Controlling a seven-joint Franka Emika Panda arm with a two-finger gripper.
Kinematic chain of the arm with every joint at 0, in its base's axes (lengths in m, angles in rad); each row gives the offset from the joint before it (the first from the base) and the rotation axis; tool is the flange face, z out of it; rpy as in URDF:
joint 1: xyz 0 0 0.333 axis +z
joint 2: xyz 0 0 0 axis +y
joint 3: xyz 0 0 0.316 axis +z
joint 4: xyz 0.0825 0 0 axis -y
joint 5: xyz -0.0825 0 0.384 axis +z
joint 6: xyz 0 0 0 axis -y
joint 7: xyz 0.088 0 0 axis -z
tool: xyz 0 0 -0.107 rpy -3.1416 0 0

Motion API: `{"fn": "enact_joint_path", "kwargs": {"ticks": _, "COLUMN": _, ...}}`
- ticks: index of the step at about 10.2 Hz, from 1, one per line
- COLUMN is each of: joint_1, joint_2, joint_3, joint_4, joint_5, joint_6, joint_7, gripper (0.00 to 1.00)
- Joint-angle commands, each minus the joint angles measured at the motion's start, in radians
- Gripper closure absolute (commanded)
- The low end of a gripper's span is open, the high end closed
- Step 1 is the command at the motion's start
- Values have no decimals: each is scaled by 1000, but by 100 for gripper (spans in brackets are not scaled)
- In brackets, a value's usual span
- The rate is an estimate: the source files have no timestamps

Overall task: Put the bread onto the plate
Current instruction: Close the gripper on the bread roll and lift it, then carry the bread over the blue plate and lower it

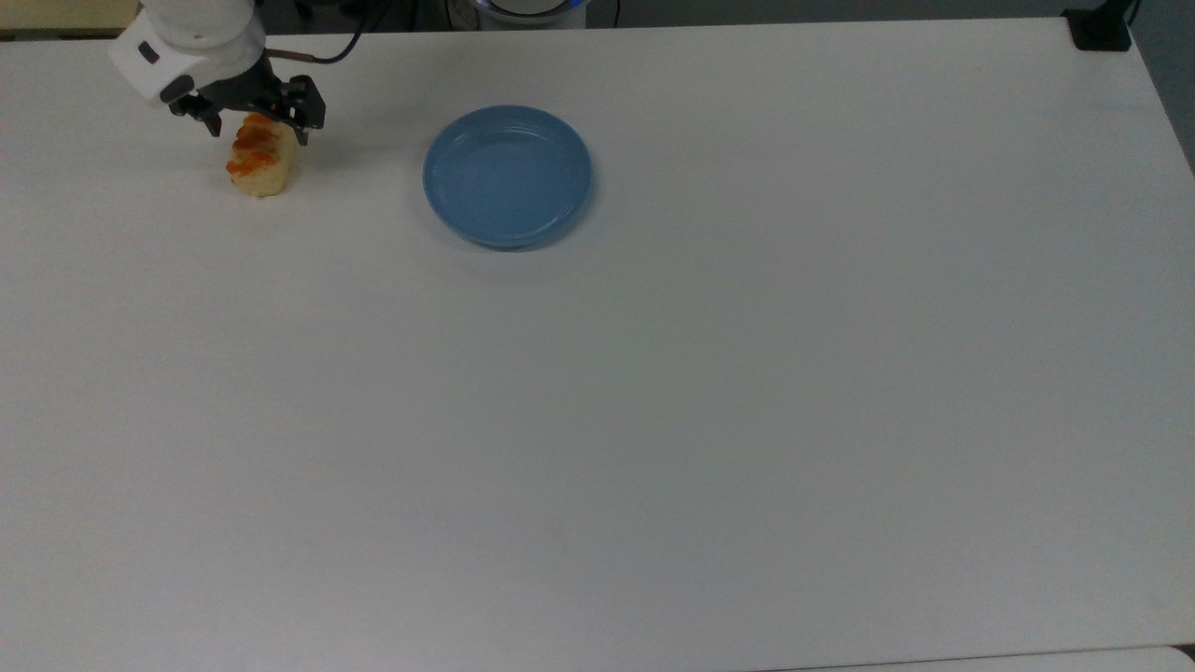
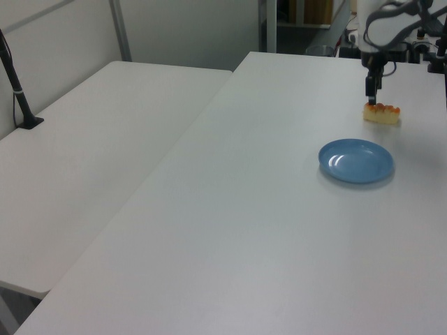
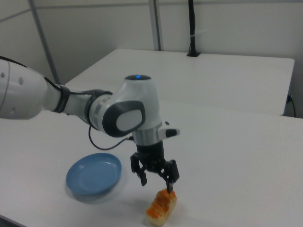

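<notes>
White table (image 1: 653, 420) filling the top view, with a second white table (image 2: 91, 160) adjoining it at the left view's left and grey partition walls (image 3: 227, 23) behind. The bread (image 1: 261, 159) lies in the top view's upper left, well apart from the empty blue plate (image 1: 507, 175). The gripper (image 1: 254, 119), fingers spread, hangs over the loaf's far end, grasping nothing.
</notes>
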Motion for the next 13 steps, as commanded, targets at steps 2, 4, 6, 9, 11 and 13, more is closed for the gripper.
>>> {"fn": "enact_joint_path", "kwargs": {"ticks": 2, "joint_1": 16, "joint_2": 67, "joint_3": -35, "joint_4": -49, "joint_5": -34, "joint_6": 100, "joint_7": -9, "gripper": 13}}
{"fn": "enact_joint_path", "kwargs": {"ticks": 4, "joint_1": 7, "joint_2": 70, "joint_3": -33, "joint_4": -63, "joint_5": -68, "joint_6": 100, "joint_7": -54, "gripper": 61}}
{"fn": "enact_joint_path", "kwargs": {"ticks": 6, "joint_1": 27, "joint_2": 44, "joint_3": -30, "joint_4": -42, "joint_5": -56, "joint_6": 77, "joint_7": -36, "gripper": 74}}
{"fn": "enact_joint_path", "kwargs": {"ticks": 9, "joint_1": 97, "joint_2": 30, "joint_3": 58, "joint_4": 136, "joint_5": 91, "joint_6": -91, "joint_7": 60, "gripper": 74}}
{"fn": "enact_joint_path", "kwargs": {"ticks": 11, "joint_1": 209, "joint_2": 32, "joint_3": 126, "joint_4": 202, "joint_5": 101, "joint_6": -203, "joint_7": 211, "gripper": 73}}
{"fn": "enact_joint_path", "kwargs": {"ticks": 13, "joint_1": 240, "joint_2": 39, "joint_3": 273, "joint_4": 172, "joint_5": 95, "joint_6": -242, "joint_7": 337, "gripper": 73}}
